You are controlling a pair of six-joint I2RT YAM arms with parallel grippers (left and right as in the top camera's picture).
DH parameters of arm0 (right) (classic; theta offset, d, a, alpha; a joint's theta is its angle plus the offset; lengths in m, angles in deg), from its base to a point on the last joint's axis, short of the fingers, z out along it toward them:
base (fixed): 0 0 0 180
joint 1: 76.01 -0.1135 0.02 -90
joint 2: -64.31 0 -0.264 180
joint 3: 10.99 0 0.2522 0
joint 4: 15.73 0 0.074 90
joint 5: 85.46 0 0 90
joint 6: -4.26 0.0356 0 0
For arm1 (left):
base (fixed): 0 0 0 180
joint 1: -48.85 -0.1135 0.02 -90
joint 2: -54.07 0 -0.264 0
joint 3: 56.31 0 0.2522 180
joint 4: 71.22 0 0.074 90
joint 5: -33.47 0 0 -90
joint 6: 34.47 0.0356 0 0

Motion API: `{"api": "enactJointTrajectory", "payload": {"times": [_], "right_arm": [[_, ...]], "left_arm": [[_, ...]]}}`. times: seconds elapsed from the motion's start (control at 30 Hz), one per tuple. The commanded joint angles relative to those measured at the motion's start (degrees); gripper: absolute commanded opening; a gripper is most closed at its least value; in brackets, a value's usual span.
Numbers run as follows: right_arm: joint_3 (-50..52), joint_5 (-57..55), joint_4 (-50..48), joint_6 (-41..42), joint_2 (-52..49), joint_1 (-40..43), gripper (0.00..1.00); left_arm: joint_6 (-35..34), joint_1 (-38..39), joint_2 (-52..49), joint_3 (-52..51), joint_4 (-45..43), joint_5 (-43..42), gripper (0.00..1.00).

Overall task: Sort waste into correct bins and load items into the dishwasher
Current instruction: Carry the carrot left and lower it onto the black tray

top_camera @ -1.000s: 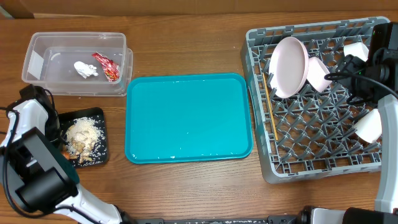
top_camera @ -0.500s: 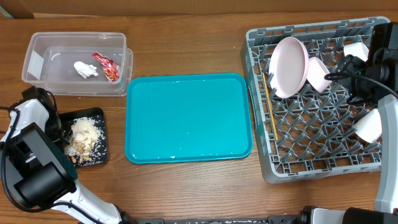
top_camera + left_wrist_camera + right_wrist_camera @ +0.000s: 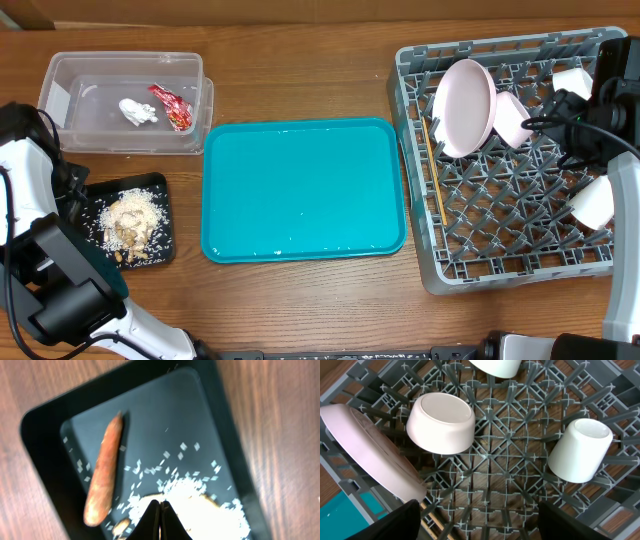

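Note:
The black tray (image 3: 166,238) holds a rice pile (image 3: 128,220); in the left wrist view the orange carrot (image 3: 104,472) lies in the tray (image 3: 40,430) beside the rice (image 3: 200,505). My left gripper (image 3: 160,519) is shut and empty above the rice, at the tray's left edge in the overhead view (image 3: 70,187). The clear tub (image 3: 58,72) holds the white napkin (image 3: 137,111) and red wrapper (image 3: 172,107). The grey dish rack (image 3: 500,270) holds the plate (image 3: 465,105), a bowl (image 3: 512,118), a cup (image 3: 593,202) and chopsticks (image 3: 434,165). My right gripper (image 3: 480,525) is open and empty above the rack.
A large teal tray (image 3: 300,190) lies between the bins and the rack. In the right wrist view the plate (image 3: 365,450), a bowl (image 3: 442,422) and a cup (image 3: 580,450) sit among the rack's prongs. Another white bowl (image 3: 572,80) stands at the rack's far right.
My left arm has pulled back from over the black tray toward the far left, uncovering the tray's left side. The right arm has not moved.

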Motion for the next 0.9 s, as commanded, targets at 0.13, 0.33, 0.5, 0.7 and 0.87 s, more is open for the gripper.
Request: {"api": "enactJointTrajectory", "payload": {"times": [0.13,0.33,0.5,0.7,0.87], "right_arm": [[-0.3,-0.1,0.2,-0.3,0.2,0.2,0.77],[-0.3,-0.1,0.2,-0.3,0.2,0.2,0.77],[-0.3,-0.1,0.2,-0.3,0.2,0.2,0.77],[-0.3,0.0,0.2,0.2,0.2,0.2,0.77],[-0.3,-0.1,0.2,0.2,0.2,0.2,0.77]], "left_arm": [[0.0,-0.7,-1.6,-2.3,-6.1,0.5,0.04],[0.0,-0.7,-6.8,-2.3,-8.9,0.2,0.04],[0.0,-0.7,-9.8,-2.3,-12.0,0.0,0.04],[0.2,-0.7,-13.1,-2.3,-18.2,-5.2,0.04],[0.6,-0.5,-13.5,-2.1,-24.5,-15.3,0.04]]}}
